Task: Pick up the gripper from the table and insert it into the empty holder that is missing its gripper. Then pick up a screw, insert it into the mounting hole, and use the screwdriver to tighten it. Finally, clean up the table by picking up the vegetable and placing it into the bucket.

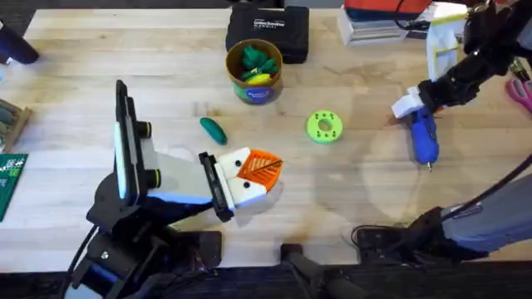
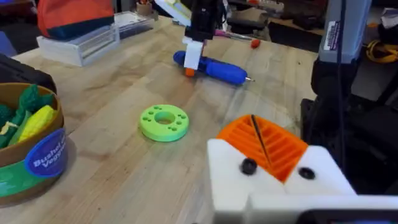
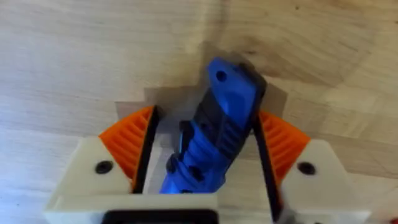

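Note:
The blue screwdriver [image 1: 426,139] [image 2: 224,70] [image 3: 217,118] lies flat at the right of the table, tip towards the front edge. My right gripper [image 1: 413,105] [image 2: 193,61] [image 3: 205,127] is low over its rear end and open: one orange pad [image 3: 127,143] stands off it, the other lies against it. The dark teal vegetable [image 1: 213,129] lies loose left of centre. Behind it stands the bucket [image 1: 254,90] [image 2: 37,168], holding a green leafy toy and a yellow toy. My left gripper [image 1: 264,169] [image 2: 256,127] rests shut near the front, both orange wedges together. The once loose gripper is in its holder there, with the screw in its hole.
A flat green ring-shaped disc [image 1: 324,126] [image 2: 164,121] lies between the bucket and the screwdriver. A black case [image 1: 268,31] sits at the back. Boxes and bottles [image 1: 391,21] crowd the back right corner. A green circuit board [image 1: 8,178] is at the left edge.

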Robot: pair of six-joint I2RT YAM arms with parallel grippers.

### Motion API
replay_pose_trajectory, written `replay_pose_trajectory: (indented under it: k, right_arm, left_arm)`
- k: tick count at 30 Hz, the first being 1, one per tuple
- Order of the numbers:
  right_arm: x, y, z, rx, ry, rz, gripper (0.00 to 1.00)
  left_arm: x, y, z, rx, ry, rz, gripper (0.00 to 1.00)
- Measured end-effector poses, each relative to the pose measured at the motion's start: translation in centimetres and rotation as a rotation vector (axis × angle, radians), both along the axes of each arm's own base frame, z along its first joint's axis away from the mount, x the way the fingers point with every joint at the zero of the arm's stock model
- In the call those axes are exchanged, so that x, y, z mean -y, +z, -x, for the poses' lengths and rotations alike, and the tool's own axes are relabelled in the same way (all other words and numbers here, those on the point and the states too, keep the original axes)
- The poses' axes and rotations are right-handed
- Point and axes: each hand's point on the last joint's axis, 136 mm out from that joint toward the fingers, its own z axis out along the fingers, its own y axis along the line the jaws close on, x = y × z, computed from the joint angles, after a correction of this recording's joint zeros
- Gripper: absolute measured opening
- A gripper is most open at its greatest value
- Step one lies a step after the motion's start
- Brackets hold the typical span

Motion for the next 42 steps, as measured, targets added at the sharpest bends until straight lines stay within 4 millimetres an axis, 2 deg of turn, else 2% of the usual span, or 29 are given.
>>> replay_pose_trajectory:
  k: [4, 8, 12, 16, 26, 30, 34, 42]
  right_arm:
    - [-0.1, 0.0, 0.0, -0.001, 0.003, -0.006, 0.763]
    - [-0.1, -0.1, 0.1, -0.005, 0.01, -0.003, 0.437]
    - [0.0, -0.1, 0.1, -0.007, 0.013, 0.003, 0.316]
    - [0.1, -0.2, 0.2, -0.016, 0.012, 0.006, 0.043]
    - [0.1, 0.0, 0.1, -0.019, 0.011, 0.004, 0.03]
    - [0.5, 1.0, -1.0, 0.033, -0.033, 0.02, 0.03]
    - [0.8, 4.4, -2.0, 0.147, -0.101, 0.048, 0.03]
    - [0.7, 14.6, -1.6, 0.45, -0.24, 0.094, 0.03]
  left_arm:
    - [0.0, 0.0, 0.0, 0.0, 0.0, 0.0, 0.012]
    - [0.0, 0.0, 0.0, 0.0, 0.0, 0.0, 0.012]
    - [0.0, 0.0, 0.0, 0.0, 0.0, 0.0, 0.012]
    - [0.0, 0.0, 0.0, 0.0, 0.0, 0.0, 0.012]
    - [0.0, 0.0, 0.0, 0.0, 0.0, 0.0, 0.012]
    - [0.0, 0.0, 0.0, 0.0, 0.0, 0.0, 0.012]
    - [0.0, 0.0, 0.0, 0.001, 0.0, 0.0, 0.012]
    - [0.0, 0.0, 0.0, 0.001, 0.0, 0.0, 0.012]
